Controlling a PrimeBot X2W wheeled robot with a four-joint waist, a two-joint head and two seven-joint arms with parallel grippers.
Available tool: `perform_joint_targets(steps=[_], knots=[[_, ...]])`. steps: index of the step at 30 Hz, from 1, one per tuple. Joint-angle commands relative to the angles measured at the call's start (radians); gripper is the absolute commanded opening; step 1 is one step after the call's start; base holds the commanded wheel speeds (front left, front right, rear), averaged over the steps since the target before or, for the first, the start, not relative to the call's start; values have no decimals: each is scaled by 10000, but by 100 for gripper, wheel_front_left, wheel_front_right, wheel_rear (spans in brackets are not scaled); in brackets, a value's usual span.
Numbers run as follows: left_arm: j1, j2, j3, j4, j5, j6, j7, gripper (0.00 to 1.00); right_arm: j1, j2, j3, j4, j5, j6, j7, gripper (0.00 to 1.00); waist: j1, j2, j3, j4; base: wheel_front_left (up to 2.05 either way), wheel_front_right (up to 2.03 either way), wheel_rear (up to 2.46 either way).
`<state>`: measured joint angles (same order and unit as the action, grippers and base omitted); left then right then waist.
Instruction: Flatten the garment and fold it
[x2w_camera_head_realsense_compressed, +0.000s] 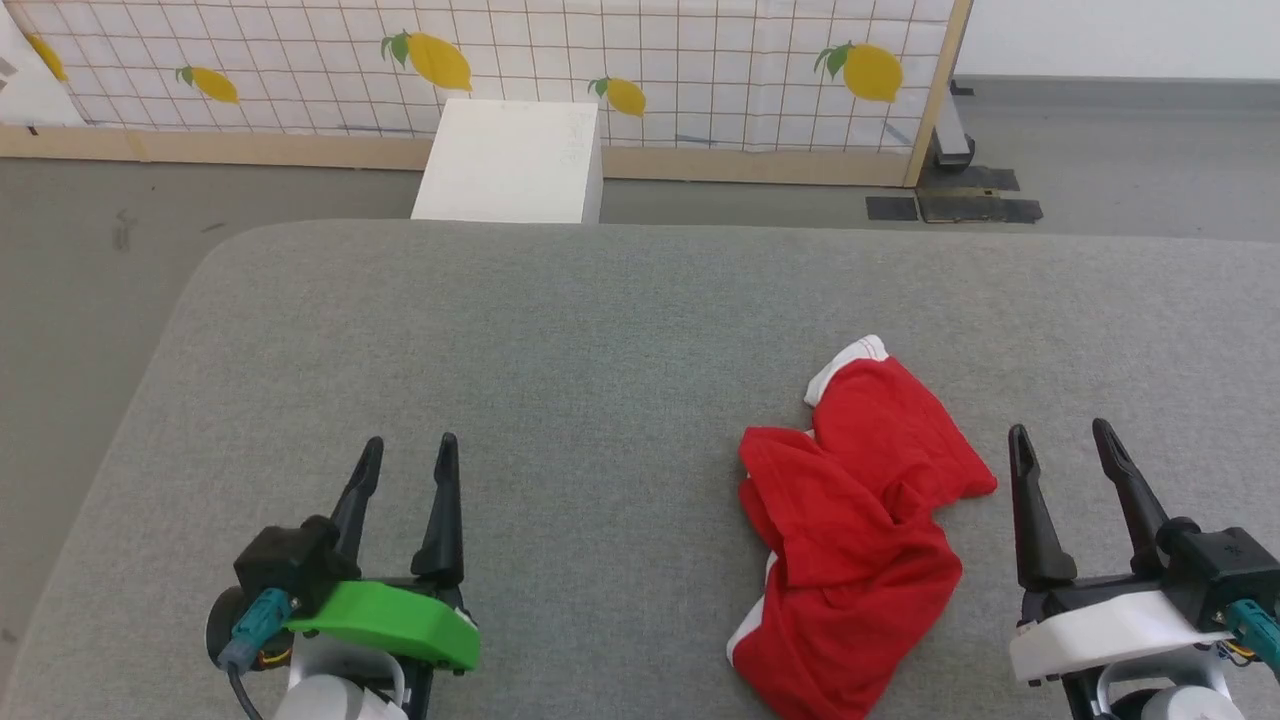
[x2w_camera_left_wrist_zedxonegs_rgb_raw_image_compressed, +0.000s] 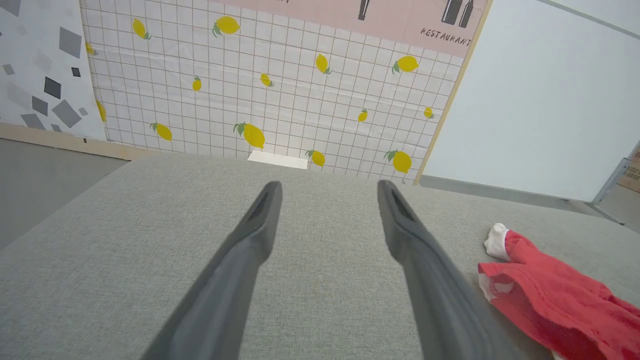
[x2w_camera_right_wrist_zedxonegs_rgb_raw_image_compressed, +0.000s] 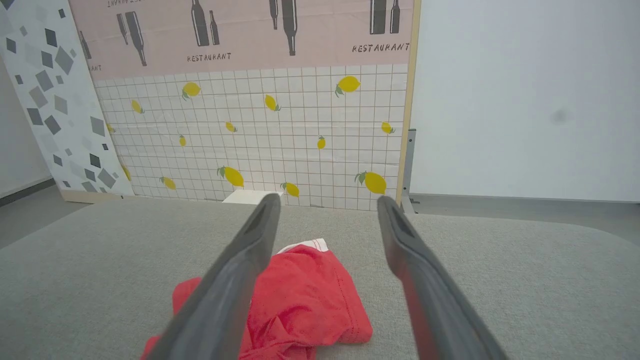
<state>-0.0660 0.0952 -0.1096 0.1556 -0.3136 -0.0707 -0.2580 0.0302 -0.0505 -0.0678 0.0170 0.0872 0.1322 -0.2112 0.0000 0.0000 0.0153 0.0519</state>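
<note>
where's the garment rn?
Head view: the garment lies crumpled on the grey surface, right of centre, just left of the open right gripper.

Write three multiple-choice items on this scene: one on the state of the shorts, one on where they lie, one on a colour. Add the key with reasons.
1. The garment on the grey surface is:
A) spread flat
B) crumpled
C) folded into a neat square

2. Which is nearer the garment, the left gripper or the right gripper?
A) the left gripper
B) the right gripper
C) both equally near

3. The garment's trim is:
A) white
B) black
C) yellow

Key:
1 B, since the cloth is bunched in overlapping folds.
2 B, since in the head view it lies just beside the right gripper, with a broad stretch of bare surface between it and the left gripper.
3 A, since a white hem shows at its far tip and along its near edge.
</note>
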Motion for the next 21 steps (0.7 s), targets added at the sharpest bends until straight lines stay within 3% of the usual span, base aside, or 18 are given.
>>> perform_joint_targets(steps=[1,17,21], knots=[[158,-91,107,-70,192,-87,-37,100,132,3,15,5,-10,-15,20,100,0,0,0,-13,0,0,0],[267,-407,546,-22,577,-360,-37,100,118,3,66,41,5,-15,1,100,0,0,27,-29,0,0,0],[272,-427,547,11,635,-386,-37,100,24,3,492,-59,-220,-15,242,100,0,0,13,4,0,0,0]])
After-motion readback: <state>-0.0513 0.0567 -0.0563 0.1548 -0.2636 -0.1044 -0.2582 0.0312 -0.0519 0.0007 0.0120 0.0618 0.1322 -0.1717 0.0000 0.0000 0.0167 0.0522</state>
